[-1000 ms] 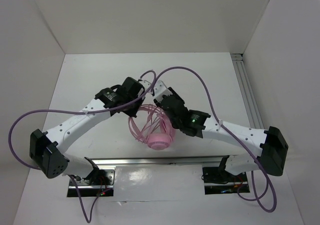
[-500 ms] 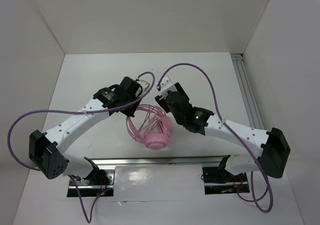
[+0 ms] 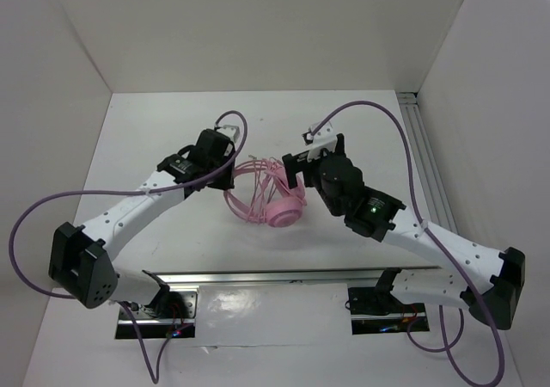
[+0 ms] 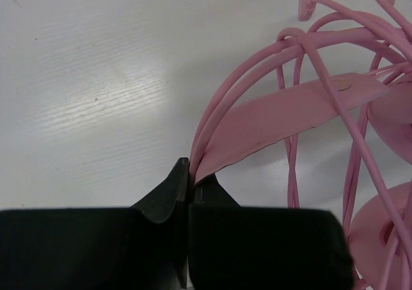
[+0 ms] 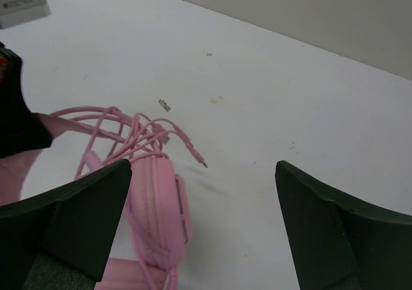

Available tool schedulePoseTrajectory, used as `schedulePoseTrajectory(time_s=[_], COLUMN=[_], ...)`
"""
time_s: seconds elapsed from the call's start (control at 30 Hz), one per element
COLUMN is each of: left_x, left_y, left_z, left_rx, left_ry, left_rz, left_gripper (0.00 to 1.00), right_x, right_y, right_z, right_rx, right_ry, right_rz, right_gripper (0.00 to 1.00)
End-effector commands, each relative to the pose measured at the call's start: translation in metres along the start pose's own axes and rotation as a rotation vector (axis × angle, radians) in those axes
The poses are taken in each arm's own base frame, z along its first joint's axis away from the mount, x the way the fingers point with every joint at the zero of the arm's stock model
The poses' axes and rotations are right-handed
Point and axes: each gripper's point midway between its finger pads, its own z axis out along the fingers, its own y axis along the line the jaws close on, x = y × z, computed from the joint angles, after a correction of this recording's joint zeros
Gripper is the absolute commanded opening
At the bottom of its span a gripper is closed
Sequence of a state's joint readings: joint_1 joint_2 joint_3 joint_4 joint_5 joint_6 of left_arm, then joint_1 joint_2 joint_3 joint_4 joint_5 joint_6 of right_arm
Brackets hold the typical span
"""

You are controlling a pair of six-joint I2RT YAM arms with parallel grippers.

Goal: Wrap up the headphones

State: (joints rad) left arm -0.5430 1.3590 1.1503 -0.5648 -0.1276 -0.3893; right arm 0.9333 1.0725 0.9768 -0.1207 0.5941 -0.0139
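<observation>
The pink headphones lie at the middle of the white table, their thin cord looped in several coils over the headband. My left gripper is shut on the headband's middle, at the left of the bundle. An ear cup stands on edge in the right wrist view, with a plug poking out beside it. My right gripper stands wide open just right of the headphones, touching nothing; its fingers frame the ear cup and bare table.
Purple robot cables arc over both arms. A metal rail runs along the near edge between the arm bases. An aluminium rail borders the table's right side. White walls enclose the back and sides.
My right gripper has opened, let go of the headphones and drawn back to the right and upward. The headphones have shifted a little toward the back with the left gripper.
</observation>
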Motion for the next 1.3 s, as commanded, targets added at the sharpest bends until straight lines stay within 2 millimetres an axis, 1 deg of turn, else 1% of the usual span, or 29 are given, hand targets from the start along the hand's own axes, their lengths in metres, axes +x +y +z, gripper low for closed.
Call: schedulePoseTrajectory(time_s=[0.0,0.07,0.17,0.2,0.3,0.33,0.37,0.4,0.43,0.47,0.53,0.57,0.6,0.63,0.7,0.73,0.77,0.8,0.83,0.87,0.93,0.97,1.0,1.03,1.1,1.13,1.2,1.23,1.27], left_x=[-0.041,-0.043,-0.051,-0.054,-0.065,-0.066,-0.079,-0.083,-0.079,-0.092,-0.098,-0.095,-0.102,-0.108,-0.115,-0.116,-0.114,-0.110,-0.110,-0.114,-0.099,-0.092,-0.086,-0.085,-0.067,-0.066,-0.053,-0.058,-0.052], left_y=[-0.010,0.006,0.042,0.061,0.104,0.125,0.138,0.147,0.166,0.173,0.200,0.212,0.217,0.236,0.253,0.260,0.274,0.280,0.290,0.295,0.306,0.306,0.311,0.308,0.320,0.318,0.323,0.324,0.324], left_z=[0.010,0.015,0.018,0.019,0.018,0.025,0.022,0.025,0.037,0.036,0.039,0.047,0.047,0.046,0.050,0.051,0.049,0.051,0.052,0.054,0.066,0.072,0.077,0.081,0.092,0.094,0.100,0.100,0.102], left_rx=[0.051,-0.012,-0.125,-0.177,-0.310,-0.359,-0.408,-0.435,-0.476,-0.484,-0.528,-0.549,-0.533,-0.545,-0.548,-0.558,-0.578,-0.589,-0.590,-0.582,-0.579,-0.581,-0.577,-0.555,-0.575,-0.565,-0.576,-0.572,-0.574], left_ry=[-0.144,-0.155,-0.186,-0.191,-0.220,-0.210,-0.242,-0.246,-0.208,-0.226,-0.230,-0.216,-0.226,-0.255,-0.274,-0.274,-0.276,-0.267,-0.275,-0.296,-0.266,-0.249,-0.239,-0.241,-0.217,-0.219,-0.202,-0.224,-0.212], left_rz=[-0.155,-0.186,-0.273,-0.312,-0.405,-0.435,-0.450,-0.461,-0.483,-0.508,-0.549,-0.572,-0.599,-0.632,-0.659,-0.668,-0.687,-0.696,-0.712,-0.719,-0.739,-0.752,-0.773,-0.773,-0.815,-0.824,-0.833,-0.832,-0.833], left_gripper=[0.00,0.00,0.00,0.00,0.00,0.00,0.00,0.00,0.00,0.00,0.00,0.00,0.00,0.00,0.00,0.00,0.00,0.00,0.00,0.00,0.00,0.00,0.00,0.00,0.00,0.00,0.00,0.00,0.00], right_x=[-0.032,-0.023,-0.015,-0.008,0.006,0.010,0.014,0.018,0.015,0.020,0.026,0.026,0.030,0.033,0.040,0.043,0.043,0.043,0.051,0.052,0.059,0.059,0.067,0.071,0.078,0.078,0.081,0.083,0.083], right_y=[-0.001,0.003,0.012,0.014,0.022,0.026,0.027,0.029,0.029,0.032,0.035,0.035,0.038,0.041,0.044,0.046,0.050,0.052,0.055,0.055,0.060,0.061,0.066,0.068,0.070,0.073,0.075,0.075,0.075], right_z=[-0.012,-0.012,-0.011,-0.011,-0.007,-0.005,-0.005,-0.004,-0.004,-0.004,-0.002,-0.002,-0.003,-0.003,-0.001,-0.001,0.000,-0.001,0.001,0.002,0.006,0.005,0.006,0.008,0.010,0.008,0.007,0.008,0.008], right_rx=[-0.025,-0.042,-0.084,-0.093,-0.115,-0.126,-0.125,-0.135,-0.137,-0.146,-0.156,-0.156,-0.164,-0.177,-0.185,-0.194,-0.203,-0.212,-0.225,-0.225,-0.234,-0.245,-0.253,-0.251,-0.260,-0.269,-0.280,-0.280,-0.280], right_ry=[-0.077,-0.049,-0.035,-0.022,0.003,0.008,0.017,0.018,0.008,0.018,0.030,0.030,0.032,0.035,0.053,0.054,0.054,0.056,0.069,0.065,0.082,0.082,0.096,0.107,0.114,0.114,0.117,0.114,0.114], right_rz=[0.132,0.138,0.152,0.154,0.175,0.173,0.177,0.177,0.183,0.187,0.181,0.181,0.178,0.178,0.168,0.168,0.166,0.166,0.147,0.149,0.141,0.132,0.122,0.116,0.104,0.102,0.101,0.103,0.103], right_gripper=[1.00,1.00,1.00,1.00,1.00,1.00,1.00,1.00,1.00,1.00,1.00,1.00,1.00,1.00,1.00,1.00,1.00,1.00,1.00,1.00,1.00,1.00,1.00,1.00,1.00,1.00,1.00,1.00,1.00])
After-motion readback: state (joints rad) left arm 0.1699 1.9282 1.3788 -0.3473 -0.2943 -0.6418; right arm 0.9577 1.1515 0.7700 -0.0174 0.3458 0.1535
